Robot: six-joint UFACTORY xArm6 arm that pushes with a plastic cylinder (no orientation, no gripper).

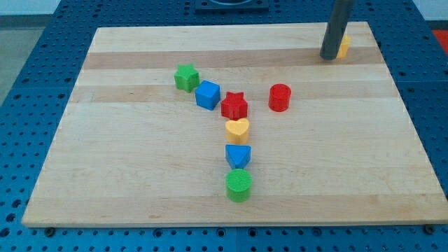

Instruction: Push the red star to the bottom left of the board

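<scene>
- Camera view showed the red star (234,106) lying near the middle of the counter (126,189), touching or nearly touching the blue cube (208,94) on the view's left and the yellow heart (237,129) just below it.
- My tip (328,57) was seen at the view's top right, beside a yellow block (343,46) and well apart from the star.
- No gripper was fitted, so neither a spread nor a pinching state could be reported.
- The star was judged light, rigid and free to slide, though prone to turning if struck off-centre.
- Contact was judged best made on its upper-right side, so that it would be driven down-left past the heart, the blue triangular block (238,155) and the green cylinder (239,185).
</scene>
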